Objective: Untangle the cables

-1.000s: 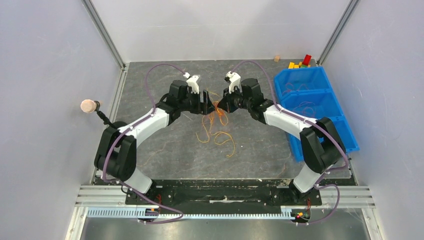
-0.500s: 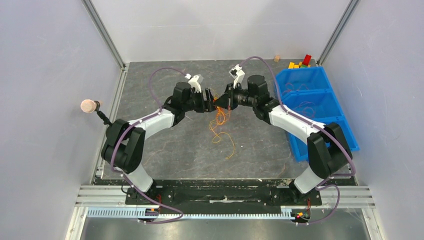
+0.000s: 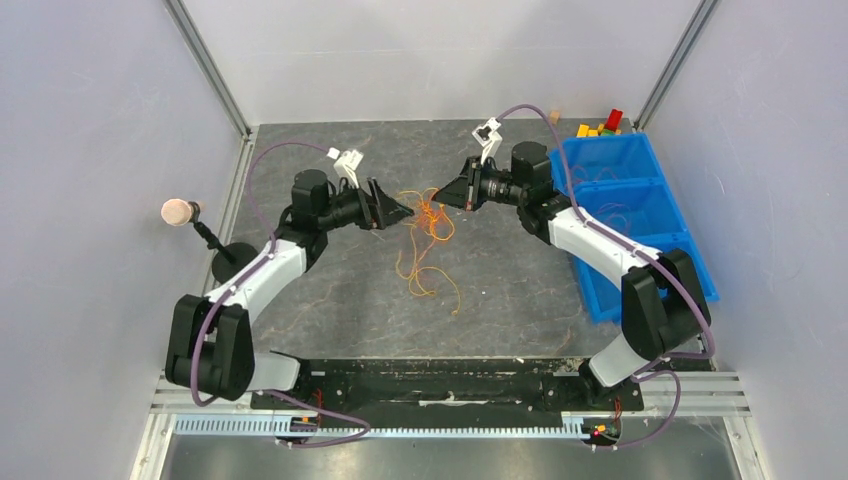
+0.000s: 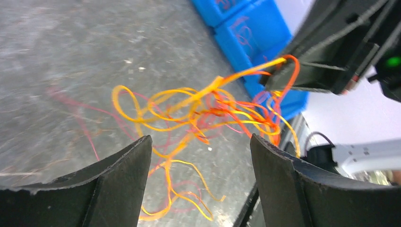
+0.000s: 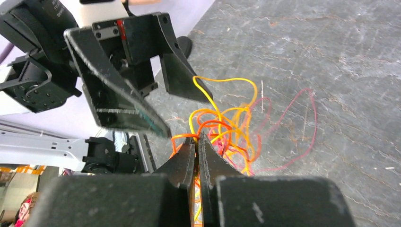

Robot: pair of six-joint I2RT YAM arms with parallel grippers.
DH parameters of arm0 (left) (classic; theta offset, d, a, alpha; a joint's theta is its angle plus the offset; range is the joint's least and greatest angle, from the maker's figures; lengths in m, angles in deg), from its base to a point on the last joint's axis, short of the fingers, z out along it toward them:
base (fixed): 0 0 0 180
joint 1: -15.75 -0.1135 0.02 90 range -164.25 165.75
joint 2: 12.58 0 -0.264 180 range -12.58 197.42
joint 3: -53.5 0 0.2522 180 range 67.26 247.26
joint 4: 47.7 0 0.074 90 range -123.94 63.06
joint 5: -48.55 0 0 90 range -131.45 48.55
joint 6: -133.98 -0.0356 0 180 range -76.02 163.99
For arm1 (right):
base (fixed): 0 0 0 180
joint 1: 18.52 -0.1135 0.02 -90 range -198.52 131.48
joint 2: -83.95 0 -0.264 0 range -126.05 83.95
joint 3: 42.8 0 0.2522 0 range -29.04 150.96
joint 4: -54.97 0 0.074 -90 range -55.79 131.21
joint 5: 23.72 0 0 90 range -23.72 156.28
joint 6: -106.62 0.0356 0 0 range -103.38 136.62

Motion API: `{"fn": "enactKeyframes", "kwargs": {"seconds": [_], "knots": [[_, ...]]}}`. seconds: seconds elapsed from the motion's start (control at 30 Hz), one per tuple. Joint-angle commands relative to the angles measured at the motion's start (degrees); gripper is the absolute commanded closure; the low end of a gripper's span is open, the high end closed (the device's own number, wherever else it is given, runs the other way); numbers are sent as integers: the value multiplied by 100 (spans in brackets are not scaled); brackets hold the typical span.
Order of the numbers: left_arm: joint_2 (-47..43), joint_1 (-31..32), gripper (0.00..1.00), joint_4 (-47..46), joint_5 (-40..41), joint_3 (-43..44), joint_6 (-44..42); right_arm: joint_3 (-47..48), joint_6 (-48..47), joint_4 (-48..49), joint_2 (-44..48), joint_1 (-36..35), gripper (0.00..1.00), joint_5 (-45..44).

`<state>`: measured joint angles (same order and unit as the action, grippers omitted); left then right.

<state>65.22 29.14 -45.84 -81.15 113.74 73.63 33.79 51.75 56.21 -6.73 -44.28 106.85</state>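
The cables (image 3: 425, 225) are a loose tangle of thin orange, yellow and red wires, hanging over the grey table between the two arms. My right gripper (image 3: 437, 195) is shut on strands at the tangle's upper right and holds them above the table; its closed fingertips (image 5: 195, 138) pinch orange and yellow wires (image 5: 227, 127). My left gripper (image 3: 403, 212) is open and empty just left of the tangle. In the left wrist view the cables (image 4: 198, 113) hang beyond my open left gripper (image 4: 201, 144), apart from it. A trailing end (image 3: 440, 285) lies on the table.
Blue bins (image 3: 625, 215) stand along the right side, with coloured blocks (image 3: 600, 125) behind them. A round pink-tipped post (image 3: 178, 212) stands at the left edge. Faint loose wires (image 3: 320, 300) lie flat on the table. Walls close in the back and both sides.
My left gripper has moved up, still open. My right gripper has moved up, still holding the tangle, which now hangs more spread out.
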Motion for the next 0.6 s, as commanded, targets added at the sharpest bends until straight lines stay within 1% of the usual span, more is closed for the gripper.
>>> {"fn": "enactKeyframes", "kwargs": {"seconds": [0.0, 0.17, 0.23, 0.27, 0.37, 0.4, 0.47, 0.5, 0.57], "knots": [[-27, 365, 18, -478, -267, 10, 438, 108, 200, 475, 200, -35, 100, 278], [637, 838, 18, -1047, 266, 263, 738, 194, 386, 661, 196, -126, 100, 434], [954, 910, 17, -1315, 462, 408, 1130, 206, 450, 713, 203, -195, 100, 491], [1139, 919, 17, -1514, 474, 488, 1346, 183, 553, 793, 213, -212, 100, 531], [1555, 917, 19, -1712, 726, 711, 1951, 70, 1003, 1152, 258, -236, 100, 588], [1695, 858, 20, -2105, 572, 683, 2321, 59, 1030, 1145, 268, -231, 100, 564], [1831, 754, 23, -3267, 43, 511, 2894, 74, 820, 914, 323, -195, 100, 482], [1791, 707, 23, -3354, -228, 496, 2954, 85, 707, 802, 346, -160, 100, 449], [1570, 563, 22, -3056, -503, 348, 2905, 71, 582, 674, 392, -77, 100, 368]]}}
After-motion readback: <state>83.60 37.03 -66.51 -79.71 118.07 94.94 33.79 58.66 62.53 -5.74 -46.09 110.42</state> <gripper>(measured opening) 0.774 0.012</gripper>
